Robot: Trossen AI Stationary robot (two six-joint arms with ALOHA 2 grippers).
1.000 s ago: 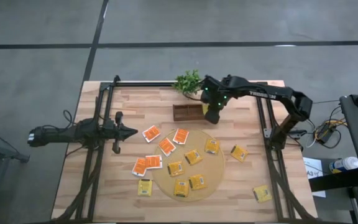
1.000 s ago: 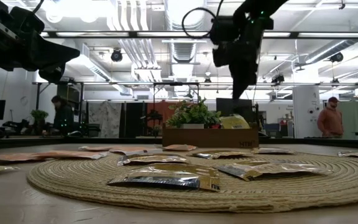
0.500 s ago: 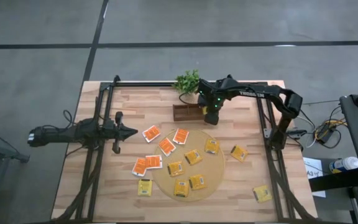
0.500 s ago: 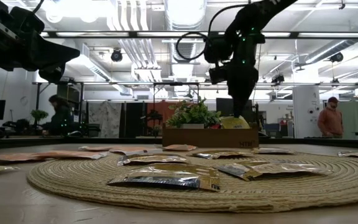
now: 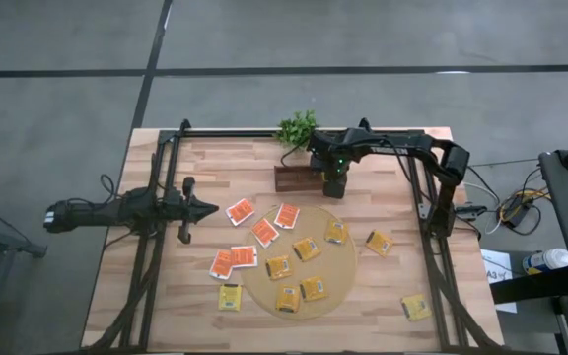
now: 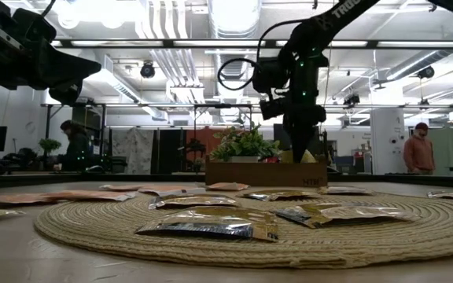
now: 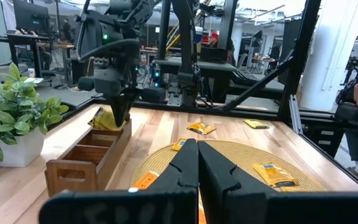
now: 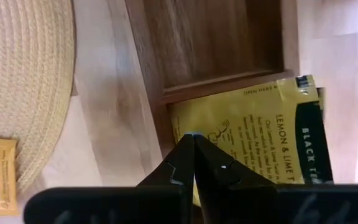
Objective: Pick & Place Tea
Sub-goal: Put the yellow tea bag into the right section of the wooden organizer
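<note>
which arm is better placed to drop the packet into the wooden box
The right. Its tool is shut and empty, directly over a yellow tea packet in the wooden box. The left tool, shut and holding nothing, sits at the table's left side, away from the box.

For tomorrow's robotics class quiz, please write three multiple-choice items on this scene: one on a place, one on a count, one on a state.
1. Where is the right gripper?
A. Over the wooden box
B. Over the round mat
C. Off the table

2. How many orange-red packets lie on the table?
A. Two
B. Five
C. Nine

3. What state is the left gripper in?
A. Open and empty
B. Shut on a packet
C. Shut and empty

Answers: 1 A, the right arm reaches down at the box's end beside the plant, its fingers shut and empty over a yellow packet. 2 B, five orange-red packets show in the high view. 3 C, its fingers meet with nothing between them.
</note>
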